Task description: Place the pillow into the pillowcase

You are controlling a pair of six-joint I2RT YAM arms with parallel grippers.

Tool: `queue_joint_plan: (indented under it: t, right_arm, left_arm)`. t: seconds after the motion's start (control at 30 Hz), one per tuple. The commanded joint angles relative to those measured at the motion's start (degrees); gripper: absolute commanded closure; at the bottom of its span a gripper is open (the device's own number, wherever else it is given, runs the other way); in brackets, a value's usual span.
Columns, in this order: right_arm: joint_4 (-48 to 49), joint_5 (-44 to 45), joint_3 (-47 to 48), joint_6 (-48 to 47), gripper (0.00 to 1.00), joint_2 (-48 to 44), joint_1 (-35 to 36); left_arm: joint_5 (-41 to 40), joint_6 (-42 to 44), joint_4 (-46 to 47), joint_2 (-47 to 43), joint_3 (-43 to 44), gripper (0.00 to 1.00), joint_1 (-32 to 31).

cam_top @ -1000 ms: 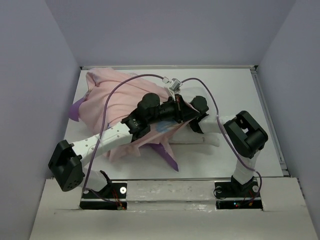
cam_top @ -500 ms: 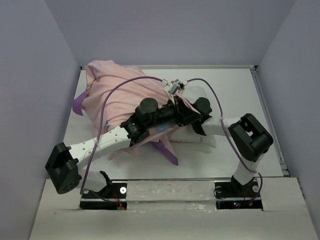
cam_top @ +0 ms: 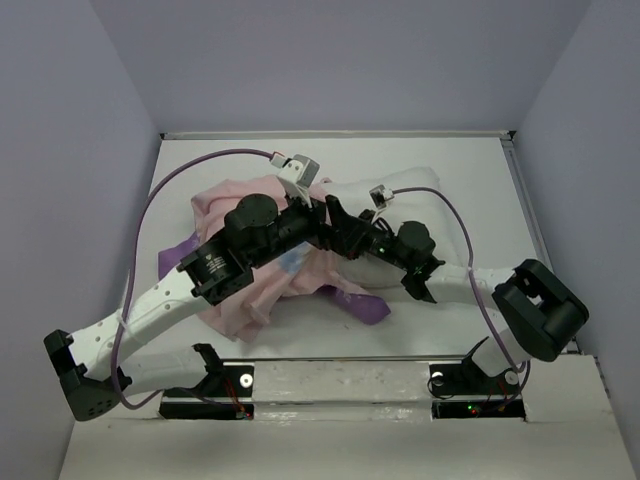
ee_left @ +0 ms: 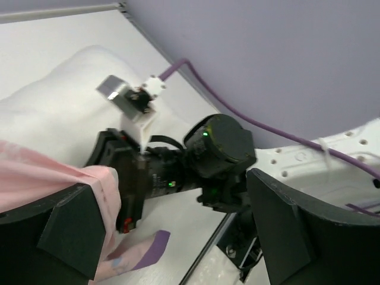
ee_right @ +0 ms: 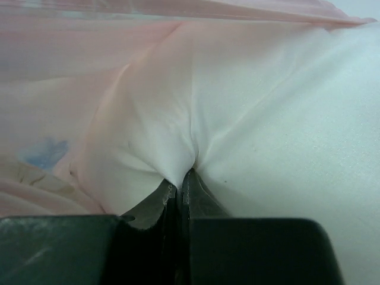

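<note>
your left hand [ee_left: 172, 196] is released, empty, beside the pillowcase [ee_left: 41, 178] hem — stuffing looks underway. the pillow [cam_top: 420, 185] lies on the table [cam_top: 200, 160], partly under it, your right hand [ee_right: 180, 178] clenched on its fabric; next, grasp the hem, pull it over.

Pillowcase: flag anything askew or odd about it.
The pillowcase lies bunched in a crumpled heap left of centre, with purple corners sticking out. The pillow shows bare white to its right, so that end is plainly not inside.
</note>
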Motion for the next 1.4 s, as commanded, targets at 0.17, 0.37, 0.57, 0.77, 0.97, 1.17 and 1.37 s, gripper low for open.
queue_joint_plan:
  t: [0.17, 0.37, 0.57, 0.77, 0.97, 1.17, 1.37]
  right_arm:
    - [-15.8, 29.3, 0.6, -14.5, 0.98, -8.5, 10.7]
    - [-24.8, 39.0, 3.4, -18.3, 0.72, -7.2, 18.7]
    - [-30.7, 40.2, 4.0, -19.4, 0.48, -9.9, 18.7]
    - [-37.0, 41.6, 1.7, -18.6, 0.35, -15.3, 19.3]
    - [-38.0, 40.3, 0.2, -18.4, 0.35, -17.6, 19.3]
    - [-38.0, 40.4, -1.3, -17.9, 0.35, -18.9, 19.3]
    - [-40.6, 43.9, -2.0, -21.8, 0.31, -23.3, 19.3]
  left_arm:
    - [-23.6, 2.7, -15.6, 1.7, 7.1, 0.01, 7.9]
    - [-37.4, 3.2, -24.3, -0.2, 9.0, 0.04, 7.9]
    - [-27.3, 6.4, -25.5, 6.3, 14.0, 0.05, 10.6]
    - [-22.7, 10.2, -29.1, 20.3, 19.7, 0.08, 11.0]
    - [-21.4, 10.7, -28.1, 25.6, 17.3, 0.16, 11.3]
    - [-24.3, 11.6, -25.0, 26.7, 15.3, 0.75, 11.6]
    - [-24.7, 12.5, -14.2, 17.9, 11.2, 1.0, 11.6]
